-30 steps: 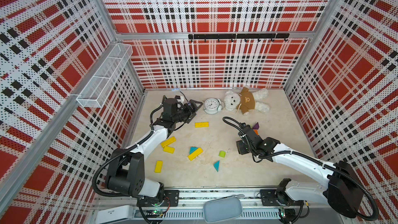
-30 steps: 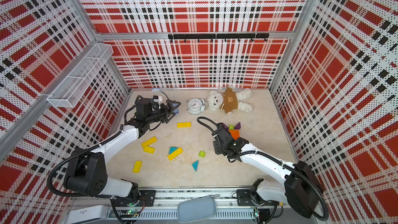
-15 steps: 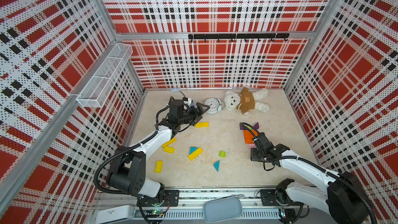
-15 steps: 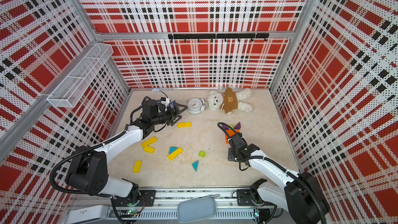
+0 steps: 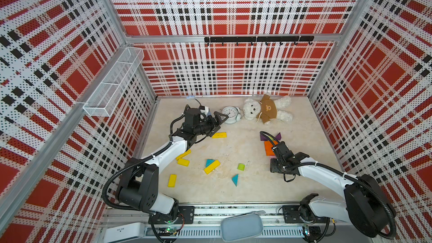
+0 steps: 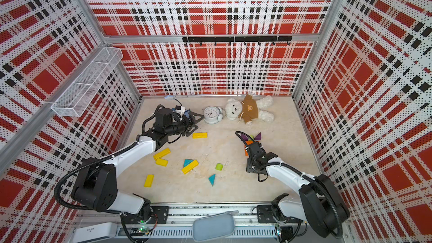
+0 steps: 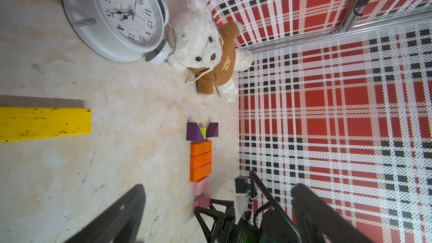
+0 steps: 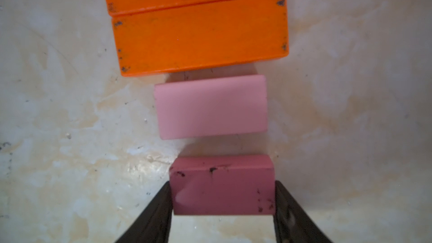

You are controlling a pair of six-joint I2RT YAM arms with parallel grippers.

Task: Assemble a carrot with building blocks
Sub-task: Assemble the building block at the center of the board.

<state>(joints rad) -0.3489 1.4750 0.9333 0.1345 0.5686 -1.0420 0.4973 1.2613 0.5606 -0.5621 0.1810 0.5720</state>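
Right gripper (image 8: 222, 184) swung rightward; left gripper (image 5: 219, 125) neared clock (image 5: 230, 114).

The beige marbled tabletop (image 5: 236, 147) carries, at upper centre of both top views, a white alarm clock (image 5: 229, 114) beside a teddy bear (image 5: 266, 111). Five yellow bars (image 5: 219, 135) lie scattered centre-left, with two teal triangles (image 5: 235, 179) and a lime stub (image 5: 241, 166). At right, purple triangles (image 5: 277, 136), orange bars (image 5: 267, 149), a pale pink block (image 7: 201, 185) and a darker pink block (image 7: 202, 203) form one line.

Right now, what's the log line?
left gripper open | right gripper shut on dark pink block | at tip of carrot
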